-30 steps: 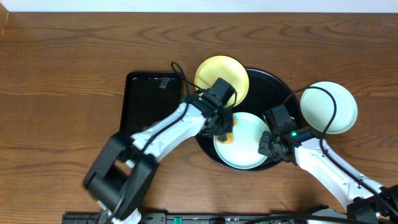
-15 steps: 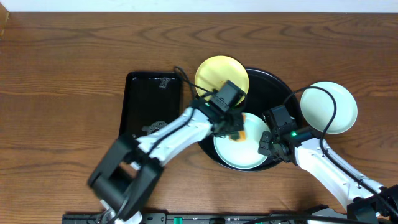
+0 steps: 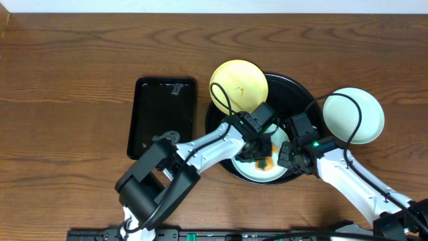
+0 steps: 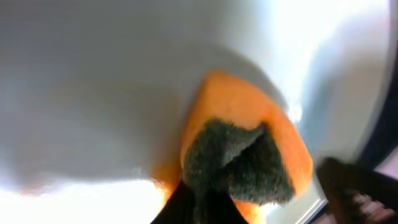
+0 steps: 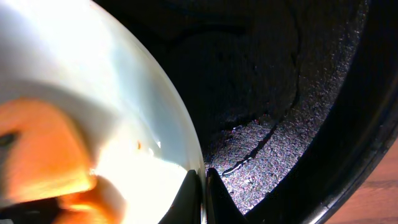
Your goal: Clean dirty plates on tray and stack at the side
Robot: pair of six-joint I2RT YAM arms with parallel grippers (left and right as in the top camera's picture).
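Overhead first: looks roughly a third done. Can count one pale mint round plate (image 3: 354,115) set out on the brown wooden desk (image 3: 67,80) just right of the large round glossy black tray (image 3: 291,97), with no smear visible, so probably cleaned already. Cannot call that a stack yet. Finds a second pale mint round plate (image 3: 247,171) lying inside the tray, mid-scrub: pinned at its right rim by the tightly pinched right claw (image 5: 202,186), and rubbed with an orange sponge with a dark green scouring face (image 4: 239,155) clamped in the left claw (image 3: 259,150). Shows an orange film beside the sponge in the left wrist view, so not clean yet. Leaves the pale yellow round plate (image 3: 239,86), resting over the tray's far-left rim with faint orange marks, to be wiped, then both to be stacked on the first.
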